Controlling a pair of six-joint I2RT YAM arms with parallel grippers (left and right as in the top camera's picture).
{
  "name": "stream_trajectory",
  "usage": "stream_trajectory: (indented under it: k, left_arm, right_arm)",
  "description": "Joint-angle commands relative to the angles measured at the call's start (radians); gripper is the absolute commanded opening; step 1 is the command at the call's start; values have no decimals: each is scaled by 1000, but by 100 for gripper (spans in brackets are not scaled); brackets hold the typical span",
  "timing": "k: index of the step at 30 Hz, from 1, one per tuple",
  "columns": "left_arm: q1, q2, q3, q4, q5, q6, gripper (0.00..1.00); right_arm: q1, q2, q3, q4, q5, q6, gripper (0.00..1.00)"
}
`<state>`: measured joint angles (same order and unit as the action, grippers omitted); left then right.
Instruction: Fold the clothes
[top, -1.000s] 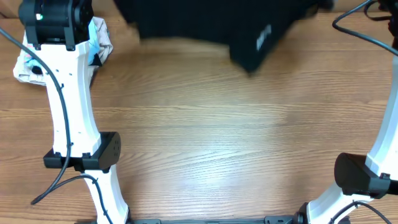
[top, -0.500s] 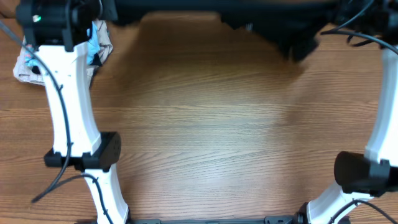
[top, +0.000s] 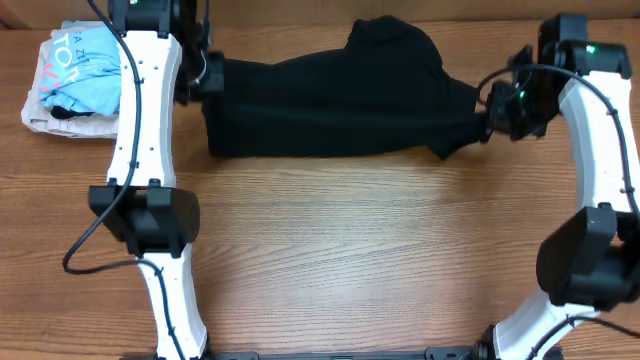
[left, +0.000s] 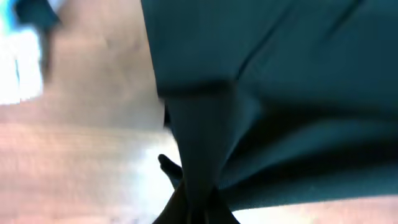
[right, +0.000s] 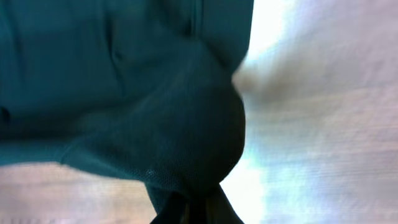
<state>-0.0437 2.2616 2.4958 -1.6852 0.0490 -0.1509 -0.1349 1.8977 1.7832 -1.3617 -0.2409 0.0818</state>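
Wood table (top: 330, 250), black clothes (top: 320, 110) across.

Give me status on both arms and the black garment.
Both shut: left tool on one end of black garment, right tool on the other. Garment stretched between them, far side of table. Nothing blocking; light-blue shirt lies apart, far left.

Most of the left wrist view is filled by the black garment (left: 280, 74), which reads as a very dark teal here. A fold of its cloth is drawn down into a narrow tail and is pinched between the closed fingers of the left gripper (left: 196, 208) at the bottom edge. The wooden worktop (left: 81, 155) is seen blurred at left, and a pale blue and white shape (left: 18, 56), too blurred to identify, is seen in the upper left corner.
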Motion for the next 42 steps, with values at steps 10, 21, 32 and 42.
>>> stream_trajectory:
  k: [10, 21, 32, 42]
  left_arm:
    - [13, -423, -515, -2, -112, -86, 4]
    - [13, -568, -1005, 153, -112, -232, 4]
    - [18, -747, -1319, 469, -190, -369, 4]
    - [17, -741, -1337, 827, -218, -334, 4]
  right_arm:
    - [18, -451, -436, -6, -59, 35, 4]
    - [18, -534, -733, -11, -76, 136, 4]
    - [18, -549, -737, 225, -75, 136, 4]
    - [18, -523, -737, 532, -76, 136, 4]
